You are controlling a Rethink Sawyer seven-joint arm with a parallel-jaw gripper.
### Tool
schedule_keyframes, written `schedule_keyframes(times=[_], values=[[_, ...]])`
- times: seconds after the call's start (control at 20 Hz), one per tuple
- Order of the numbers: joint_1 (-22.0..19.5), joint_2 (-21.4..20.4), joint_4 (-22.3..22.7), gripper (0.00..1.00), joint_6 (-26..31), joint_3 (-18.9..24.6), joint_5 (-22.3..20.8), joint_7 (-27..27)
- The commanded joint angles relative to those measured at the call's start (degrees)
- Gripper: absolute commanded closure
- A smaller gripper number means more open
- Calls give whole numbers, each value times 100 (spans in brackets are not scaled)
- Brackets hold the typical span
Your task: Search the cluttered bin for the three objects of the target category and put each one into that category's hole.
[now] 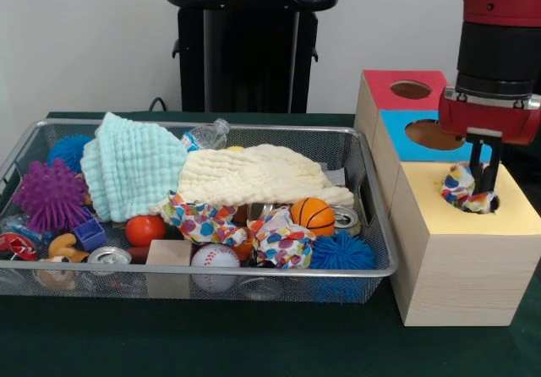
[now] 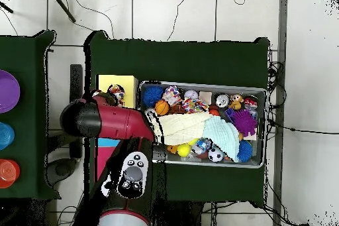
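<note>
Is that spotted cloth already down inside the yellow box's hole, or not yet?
Partly in. The spotted cloth bunches up above the rim of the yellow box, at its hole, with the claw right on it.

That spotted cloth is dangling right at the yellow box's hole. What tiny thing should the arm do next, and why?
Probably open and let go. The gripper hangs directly over the hole in the yellow box, and the spotted cloth it holds already sags into the opening. Released here, it should drop in; two similar cloths wait in the mesh bin.
</note>
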Motion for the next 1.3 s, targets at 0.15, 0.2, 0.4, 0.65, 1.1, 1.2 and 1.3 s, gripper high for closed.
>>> schedule_keyframes(times=[0.15, 0.2, 0.4, 0.65, 1.1, 1.2, 1.3], values=[[-104, 691, 7, 100, -761, -5, 109, 1209], [-119, 733, -15, 100, -843, 15, 115, 1203], [-147, 911, -152, 100, -1067, 54, 155, 1149], [-220, 1003, -287, 100, -1063, 145, 216, 1078], [-209, 471, -419, 100, 452, 129, 448, 1208], [-128, 358, -436, 100, 792, 66, 502, 1337], [-76, 260, -439, 100, 1069, 55, 548, 1413]])
